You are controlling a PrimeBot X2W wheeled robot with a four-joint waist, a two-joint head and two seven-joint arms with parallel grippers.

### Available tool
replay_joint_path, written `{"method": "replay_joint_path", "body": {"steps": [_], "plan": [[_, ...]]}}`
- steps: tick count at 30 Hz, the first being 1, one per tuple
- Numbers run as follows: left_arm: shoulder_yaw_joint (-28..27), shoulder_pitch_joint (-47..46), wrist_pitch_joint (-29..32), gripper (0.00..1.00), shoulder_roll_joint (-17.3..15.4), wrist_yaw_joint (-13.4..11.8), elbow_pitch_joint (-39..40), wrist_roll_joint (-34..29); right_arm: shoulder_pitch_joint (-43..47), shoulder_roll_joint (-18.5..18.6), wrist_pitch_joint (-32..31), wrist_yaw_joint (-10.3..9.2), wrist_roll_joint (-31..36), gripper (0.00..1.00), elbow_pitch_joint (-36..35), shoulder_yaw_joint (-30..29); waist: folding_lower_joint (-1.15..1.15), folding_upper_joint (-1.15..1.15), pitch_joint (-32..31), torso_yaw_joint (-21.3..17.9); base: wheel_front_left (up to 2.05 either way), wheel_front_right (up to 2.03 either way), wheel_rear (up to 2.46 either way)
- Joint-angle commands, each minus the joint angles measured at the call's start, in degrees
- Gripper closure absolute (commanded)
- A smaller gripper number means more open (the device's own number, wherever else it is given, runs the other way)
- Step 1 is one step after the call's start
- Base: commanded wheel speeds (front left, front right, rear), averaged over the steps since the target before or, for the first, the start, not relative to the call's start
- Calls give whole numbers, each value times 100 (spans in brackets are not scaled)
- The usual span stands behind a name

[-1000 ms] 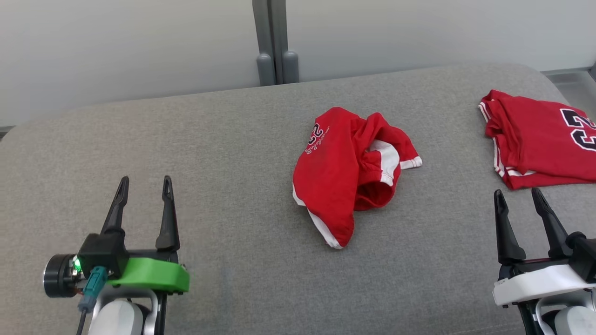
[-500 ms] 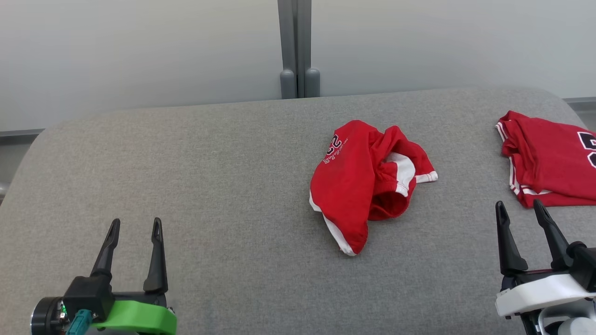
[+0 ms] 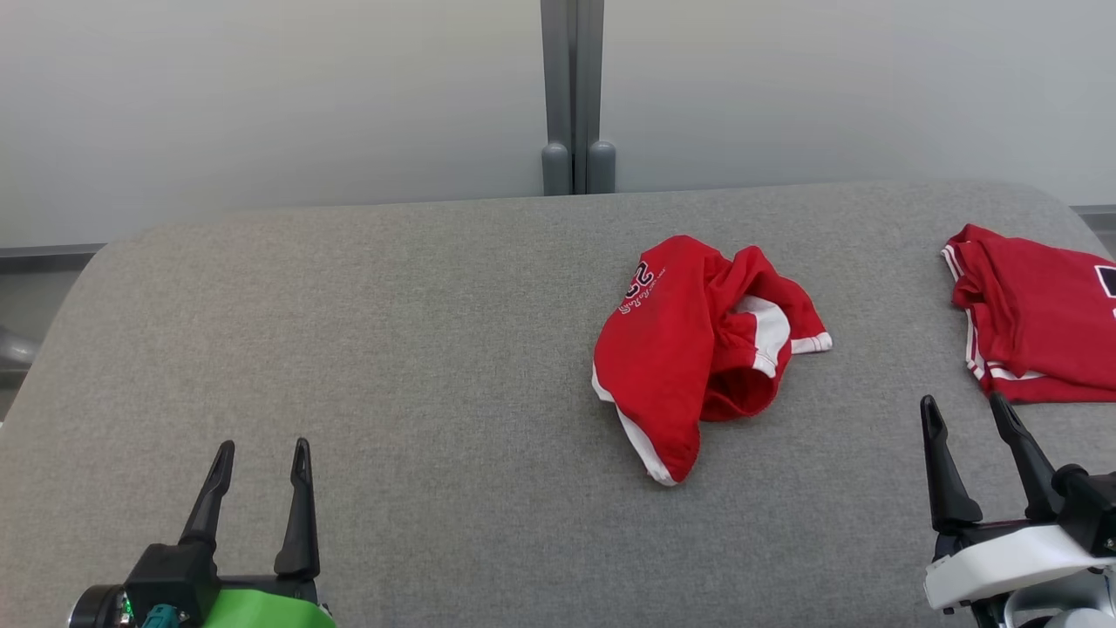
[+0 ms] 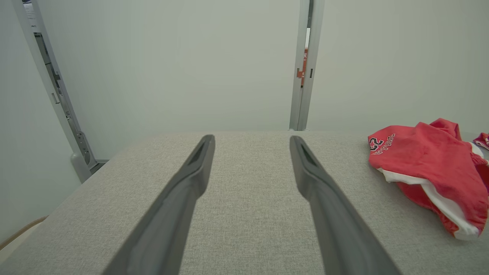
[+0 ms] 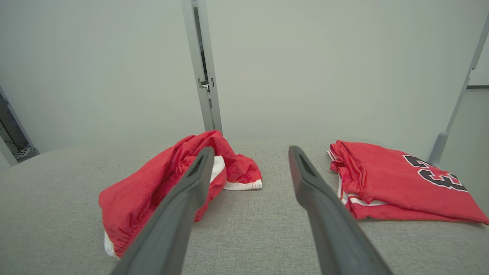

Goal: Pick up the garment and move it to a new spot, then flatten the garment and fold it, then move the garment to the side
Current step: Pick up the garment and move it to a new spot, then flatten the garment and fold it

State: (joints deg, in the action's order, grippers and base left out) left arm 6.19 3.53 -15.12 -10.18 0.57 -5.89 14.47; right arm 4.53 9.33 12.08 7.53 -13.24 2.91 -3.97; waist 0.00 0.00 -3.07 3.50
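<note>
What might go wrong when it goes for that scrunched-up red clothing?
The crumpled garment is bunched in layers, so the open right gripper might pinch only one fold and drag it unevenly. The folded jersey lies near that gripper; a wide swing might disturb it.
</note>
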Motion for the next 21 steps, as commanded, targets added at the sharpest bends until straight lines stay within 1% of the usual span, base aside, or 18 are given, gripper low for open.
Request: {"method": "replay_joint_path", "body": {"steps": [1, 21], "plan": [[-28, 90, 0, 0, 16, 28, -16, -47, 98, -14, -32, -10, 10, 0, -24, 6, 0, 0, -3, -1, 0, 0, 0], [-201, 58, 0, 0, 201, 180, -170, -281, 243, -57, -141, -10, 33, 0, -75, 14, 0, 0, 5, -55, 0, 0, 0]]}}
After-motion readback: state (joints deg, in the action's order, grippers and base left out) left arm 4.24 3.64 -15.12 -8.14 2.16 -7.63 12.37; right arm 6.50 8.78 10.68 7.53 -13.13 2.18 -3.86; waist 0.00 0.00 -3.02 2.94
